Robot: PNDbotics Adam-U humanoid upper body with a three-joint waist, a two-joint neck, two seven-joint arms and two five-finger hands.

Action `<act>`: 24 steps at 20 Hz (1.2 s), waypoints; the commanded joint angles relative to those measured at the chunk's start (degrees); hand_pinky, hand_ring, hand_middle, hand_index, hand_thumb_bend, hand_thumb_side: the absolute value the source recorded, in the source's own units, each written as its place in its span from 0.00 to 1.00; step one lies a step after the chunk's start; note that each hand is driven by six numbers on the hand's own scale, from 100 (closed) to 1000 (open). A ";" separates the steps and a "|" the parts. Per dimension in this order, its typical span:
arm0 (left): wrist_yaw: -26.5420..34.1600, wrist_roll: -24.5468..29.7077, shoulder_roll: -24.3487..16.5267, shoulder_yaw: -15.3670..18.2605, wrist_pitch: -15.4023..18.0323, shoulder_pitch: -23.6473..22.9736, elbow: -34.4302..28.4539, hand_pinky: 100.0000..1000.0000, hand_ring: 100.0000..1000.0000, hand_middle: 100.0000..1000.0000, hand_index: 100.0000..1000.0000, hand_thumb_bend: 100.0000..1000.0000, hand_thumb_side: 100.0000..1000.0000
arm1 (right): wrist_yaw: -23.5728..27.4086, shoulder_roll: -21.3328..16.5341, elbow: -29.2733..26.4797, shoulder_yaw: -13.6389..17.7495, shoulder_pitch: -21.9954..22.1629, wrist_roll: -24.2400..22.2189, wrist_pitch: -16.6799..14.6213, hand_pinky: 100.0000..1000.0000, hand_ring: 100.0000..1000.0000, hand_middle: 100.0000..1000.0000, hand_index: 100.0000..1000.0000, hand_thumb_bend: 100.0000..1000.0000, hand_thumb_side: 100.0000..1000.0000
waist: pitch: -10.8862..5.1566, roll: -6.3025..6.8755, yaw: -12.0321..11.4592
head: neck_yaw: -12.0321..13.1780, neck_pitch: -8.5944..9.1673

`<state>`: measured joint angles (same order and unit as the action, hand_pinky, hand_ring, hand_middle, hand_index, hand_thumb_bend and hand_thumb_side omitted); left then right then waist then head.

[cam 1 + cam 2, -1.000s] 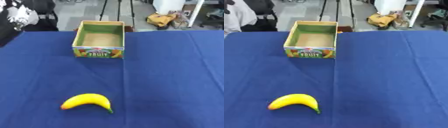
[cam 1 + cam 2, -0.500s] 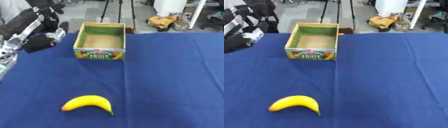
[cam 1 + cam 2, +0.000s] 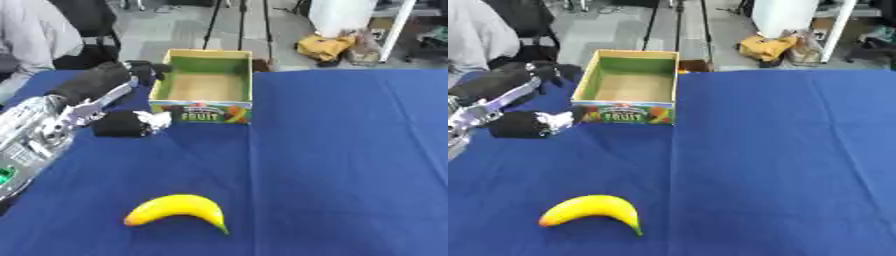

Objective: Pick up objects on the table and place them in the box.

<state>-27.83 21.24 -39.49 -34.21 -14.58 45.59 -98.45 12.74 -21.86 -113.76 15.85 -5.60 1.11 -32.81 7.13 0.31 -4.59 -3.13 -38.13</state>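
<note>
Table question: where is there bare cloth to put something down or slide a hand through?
The whole right side of the table, right of the box and the banana, is bare. So is the strip between box and banana. It is crowded on the left, where the left hand sits beside the box.

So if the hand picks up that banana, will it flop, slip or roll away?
The banana looks plump and holds its curve, so it should stay stiff rather than flop. It lies on its side on the blue cloth, so a nudge would more likely spin or slide it than roll it far. Its skin looks smooth, so it may slip somewhat. It would probably bruise if squeezed.
</note>
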 commanded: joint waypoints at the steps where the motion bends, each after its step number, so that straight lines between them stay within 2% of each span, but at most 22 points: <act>1: 1.58 2.88 -2.42 -0.44 -1.36 1.22 -2.35 0.65 0.78 0.81 1.00 0.44 0.81 | -0.10 -1.01 -0.83 0.25 -0.55 -0.21 0.00 0.82 0.87 0.57 0.91 0.00 1.00 | -0.47 0.06 -0.05 | -0.04 0.82; 5: 3.89 6.48 -3.86 -1.39 -2.53 0.38 -4.36 0.68 0.81 0.84 1.00 0.62 0.88 | -0.26 -0.94 -0.83 0.25 -0.56 -0.26 0.05 0.82 0.87 0.56 0.91 0.00 1.00 | -0.32 0.03 -0.13 | -0.20 0.77; 7: 4.90 9.69 -4.52 -1.15 -2.89 0.05 -5.52 0.69 0.82 0.84 1.00 0.66 0.87 | -0.32 -0.88 -0.83 0.26 -0.53 -0.27 0.04 0.82 0.87 0.56 0.91 0.00 1.00 | -0.26 -0.04 -0.21 | -0.36 0.84; 9: 4.22 22.70 -5.10 2.75 -3.25 0.43 -8.66 0.69 0.82 0.84 1.00 0.66 0.85 | -0.44 -0.77 -0.83 0.33 -0.40 -0.27 -0.01 0.82 0.87 0.56 0.91 0.00 1.00 | -0.24 -0.20 -0.49 | -0.61 0.90; 11: 4.11 28.80 -6.00 4.96 -3.84 -0.30 -11.30 0.69 0.81 0.83 1.00 0.66 0.84 | -0.55 -0.71 -0.83 0.37 -0.37 -0.25 -0.10 0.82 0.87 0.56 0.91 0.00 1.00 | -0.11 -0.28 -0.59 | -0.66 1.07; 14: 5.58 30.50 -7.40 4.78 -4.75 -1.93 -12.40 0.69 0.81 0.82 1.00 0.60 0.78 | -0.68 -0.65 -0.83 0.34 -0.42 -0.29 -0.22 0.82 0.87 0.56 0.91 0.00 1.00 | 0.10 -0.39 -0.62 | -0.69 1.22; 20: 7.97 30.72 -8.33 1.52 -5.29 -3.63 -11.32 0.68 0.81 0.82 1.00 0.44 0.68 | -0.72 -0.55 -0.83 0.22 -0.56 -0.47 -0.28 0.82 0.87 0.56 0.91 0.00 1.00 | 0.35 -0.49 -0.57 | -0.55 1.30; 24: 7.65 30.72 -7.95 0.13 -5.12 -4.01 -10.87 0.66 0.80 0.80 1.00 0.36 0.66 | -0.68 -0.47 -0.83 0.22 -0.60 -0.53 -0.32 0.82 0.86 0.56 0.91 0.00 1.00 | 0.45 -0.60 -0.47 | -0.49 1.41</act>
<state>-20.25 50.61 -46.02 -34.17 -18.50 40.95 -109.15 12.44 -21.39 -113.76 15.84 -5.57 0.78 -33.01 8.11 -0.29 -5.09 -3.63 -37.20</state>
